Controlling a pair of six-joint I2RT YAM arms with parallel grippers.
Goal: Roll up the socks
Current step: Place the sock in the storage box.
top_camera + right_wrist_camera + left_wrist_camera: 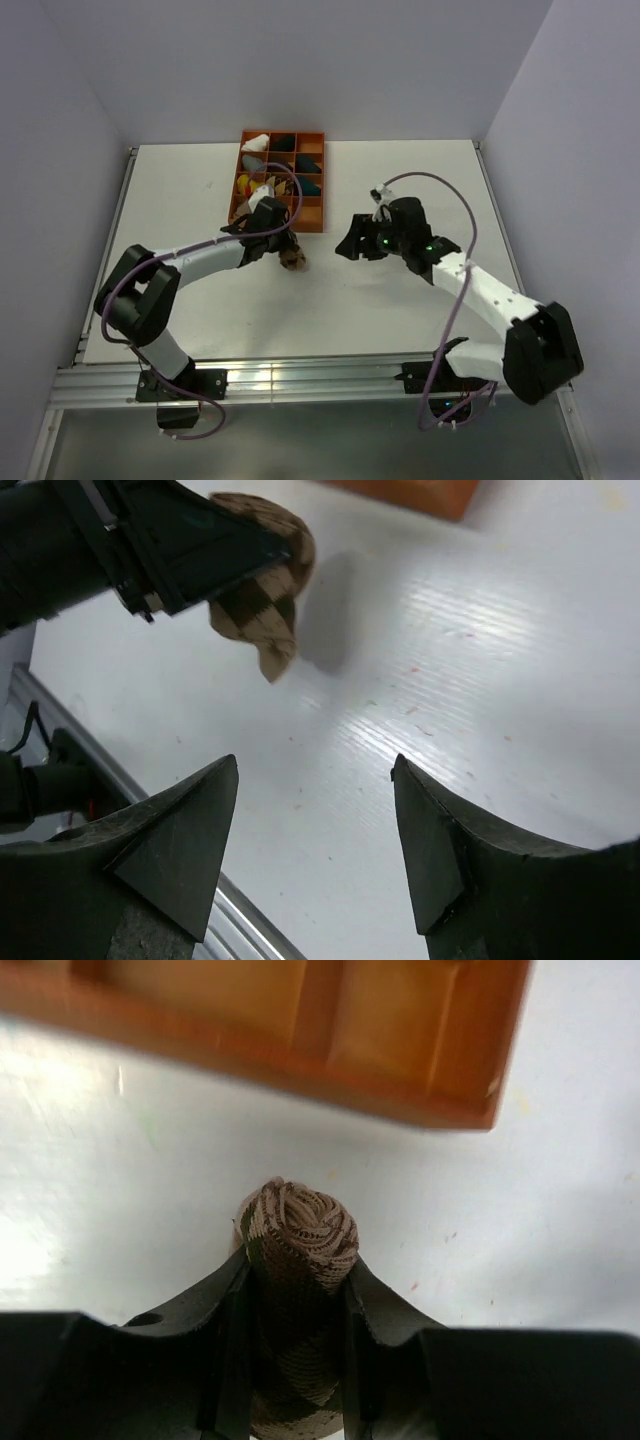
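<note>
The socks [293, 259] form one tight tan-and-dark-brown argyle roll. My left gripper [284, 251] is shut on that roll, just in front of the orange tray. In the left wrist view the rolled socks [300, 1260] stand up between the two black fingers [225, 1310], spiral end facing the camera. The right wrist view shows the socks [262, 595] hanging from the left gripper above the table, a loose corner drooping. My right gripper [349, 243] is open and empty, a short way to the right of the roll; in the right wrist view its fingers [200, 820] hold nothing.
An orange divided tray [314, 222] holds several sock bundles in white, black, teal and yellow at the back centre. Its near corner [440, 1080] lies just beyond the left gripper. The white table [400, 310] ends in a metal rail [300, 385] at the front.
</note>
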